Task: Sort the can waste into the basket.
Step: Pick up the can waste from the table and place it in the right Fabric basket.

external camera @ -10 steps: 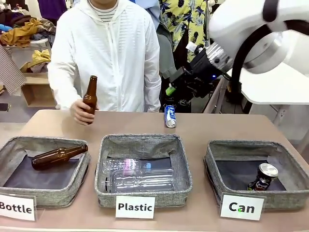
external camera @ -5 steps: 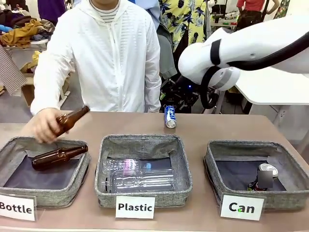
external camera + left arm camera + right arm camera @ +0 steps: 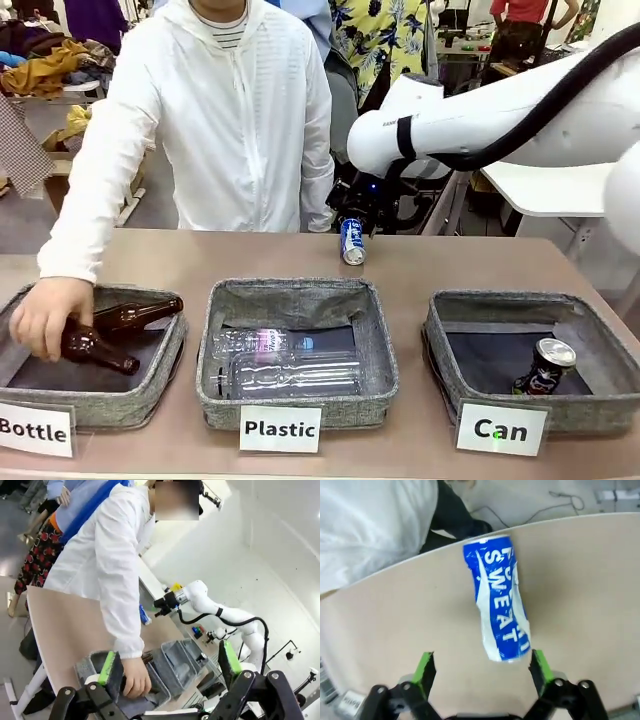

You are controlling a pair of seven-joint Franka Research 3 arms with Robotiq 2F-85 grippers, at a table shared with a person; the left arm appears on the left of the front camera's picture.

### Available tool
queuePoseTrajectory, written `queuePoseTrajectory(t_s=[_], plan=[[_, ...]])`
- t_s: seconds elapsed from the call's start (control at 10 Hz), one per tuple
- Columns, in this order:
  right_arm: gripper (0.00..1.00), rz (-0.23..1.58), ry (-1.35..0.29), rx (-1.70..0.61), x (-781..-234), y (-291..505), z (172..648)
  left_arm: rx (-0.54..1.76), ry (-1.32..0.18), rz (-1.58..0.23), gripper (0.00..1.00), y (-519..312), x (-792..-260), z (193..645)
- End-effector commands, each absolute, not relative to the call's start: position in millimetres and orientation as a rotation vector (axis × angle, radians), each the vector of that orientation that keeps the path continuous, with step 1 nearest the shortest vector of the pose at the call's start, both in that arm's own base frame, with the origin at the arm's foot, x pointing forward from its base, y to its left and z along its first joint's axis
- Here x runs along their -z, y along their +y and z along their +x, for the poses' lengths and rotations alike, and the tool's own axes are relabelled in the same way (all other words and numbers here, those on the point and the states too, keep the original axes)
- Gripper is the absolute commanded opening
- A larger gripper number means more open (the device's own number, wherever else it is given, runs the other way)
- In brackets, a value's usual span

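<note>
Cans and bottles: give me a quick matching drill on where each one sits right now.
Things:
1. blue can
2. black can
3. clear bottles
4. brown bottle in the person's hand

Places:
A. in the Plastic basket
B. on the bare table, far side, in front of the open right gripper
C. in the Can basket
D. in the Bottle basket

Pairs: 1-B, 2-C, 3-A, 4-D
</note>
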State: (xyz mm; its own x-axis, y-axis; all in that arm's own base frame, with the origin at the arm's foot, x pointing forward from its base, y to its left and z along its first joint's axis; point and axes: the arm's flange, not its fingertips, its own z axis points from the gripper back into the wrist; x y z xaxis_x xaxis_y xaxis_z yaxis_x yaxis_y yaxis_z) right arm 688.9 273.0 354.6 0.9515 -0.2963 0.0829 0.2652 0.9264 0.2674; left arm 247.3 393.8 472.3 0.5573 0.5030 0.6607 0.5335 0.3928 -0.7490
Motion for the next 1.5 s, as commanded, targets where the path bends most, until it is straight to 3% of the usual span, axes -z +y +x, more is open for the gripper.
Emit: queuePoseTrajectory(t_s=[0.0,0.6,0.7,0.9,1.0,1.1,1.2,1.4], plan=[[1.00,0.183,-0.111,0.329,-347,288,720,0.050,-1.067,-1.263,1.00,394,-474,249],[1.00,0.167,-0.105,0.340,-322,283,742,0.114,-0.987,-1.280,1.00,367,-476,275],[0.41,0.163,-0.075,0.337,-321,280,739,0.132,-0.961,-1.281,1.00,358,-476,281],[0.41,0.150,-0.064,0.335,-310,279,739,0.158,-0.929,-1.288,1.00,348,-476,289],[0.36,0.145,-0.049,0.333,-305,280,739,0.169,-0.910,-1.281,1.00,344,-476,292],[0.25,0.146,-0.043,0.333,-302,280,739,0.183,-0.890,-1.271,1.00,335,-477,297],[0.00,0.147,-0.039,0.335,-302,279,739,0.219,-0.859,-1.271,1.00,321,-479,303],[0.00,0.170,-0.046,0.335,-309,271,732,0.298,-0.766,-1.198,1.00,277,-480,313]])
